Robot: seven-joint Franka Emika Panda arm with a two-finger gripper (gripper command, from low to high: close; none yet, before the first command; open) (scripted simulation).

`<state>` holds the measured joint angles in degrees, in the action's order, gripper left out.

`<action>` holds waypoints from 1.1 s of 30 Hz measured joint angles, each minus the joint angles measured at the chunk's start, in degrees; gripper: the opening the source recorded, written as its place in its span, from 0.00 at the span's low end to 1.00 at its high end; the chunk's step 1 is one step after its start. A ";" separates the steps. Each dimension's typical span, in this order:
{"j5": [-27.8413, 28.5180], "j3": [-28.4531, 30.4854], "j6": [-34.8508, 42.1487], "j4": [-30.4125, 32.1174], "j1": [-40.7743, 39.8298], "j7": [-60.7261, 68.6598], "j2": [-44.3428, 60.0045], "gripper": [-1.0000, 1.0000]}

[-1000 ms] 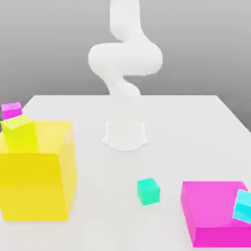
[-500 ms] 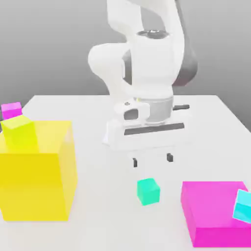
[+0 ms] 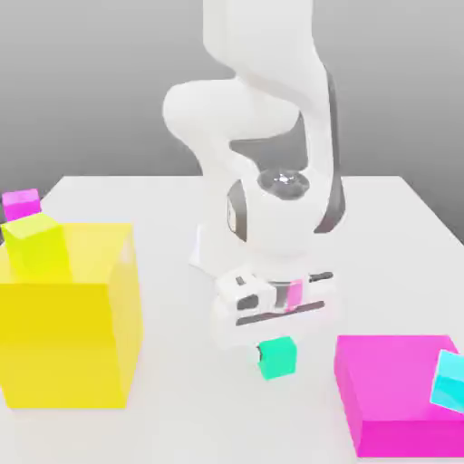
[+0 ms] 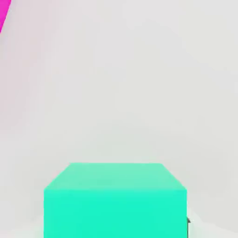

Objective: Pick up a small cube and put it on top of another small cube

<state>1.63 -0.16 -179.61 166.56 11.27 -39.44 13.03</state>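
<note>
- One pale, smooth table [image 3: 190, 390] stretches back to a straight far edge.
- Behind it is a plain grey wall [image 3: 408, 82].
- The gripper [image 3: 276, 353] is pinching the teal-green cube [image 3: 279, 359], between the yellow block [image 3: 68, 335] and magenta block [image 3: 399, 381]; whether it touches the table, I cannot tell.

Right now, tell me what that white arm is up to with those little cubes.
The robot arm has lowered its gripper around the small teal-green cube and closed on it, low over the white table. The light cyan cube, the likely place to stack it, sits on the flat magenta block. The two cubes are well apart, so the stacking is not done yet.
</note>
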 joint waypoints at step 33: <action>0.86 -7.35 36.22 -35.26 13.43 11.48 -0.76 1.00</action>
<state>2.49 -7.51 -143.39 131.30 24.70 -27.96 12.27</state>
